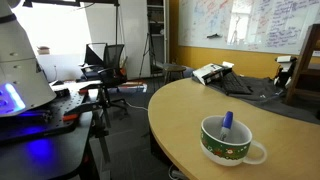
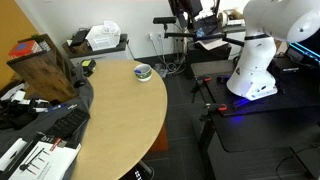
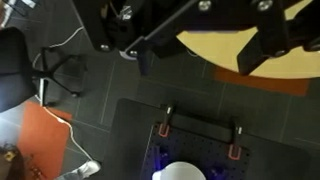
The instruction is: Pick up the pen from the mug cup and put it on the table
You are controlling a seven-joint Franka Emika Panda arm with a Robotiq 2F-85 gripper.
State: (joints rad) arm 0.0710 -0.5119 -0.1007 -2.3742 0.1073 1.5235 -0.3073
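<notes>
The green mug cup (image 1: pixel 225 141) with a red and white pattern stands near the curved edge of the tan table (image 1: pixel 180 115). The blue pen (image 1: pixel 227 121) leans inside it, tip up. In an exterior view the mug (image 2: pixel 143 71) is small at the far end of the table (image 2: pixel 120 110). My gripper (image 3: pixel 195 58) is high above the floor and the robot's base, far from the mug. Its dark fingers are spread apart with nothing between them. A slice of the table (image 3: pixel 235 45) shows behind them. The arm reaches up at the top of an exterior view (image 2: pixel 187 12).
A black workbench (image 1: pixel 45 140) with blue light holds the robot's white base (image 2: pixel 255 65). Black office chairs (image 1: pixel 108 62) stand behind it. On the table lie a white box (image 1: pixel 212 72), a grey bag (image 2: pixel 45 65) and a keyboard (image 2: pixel 62 125).
</notes>
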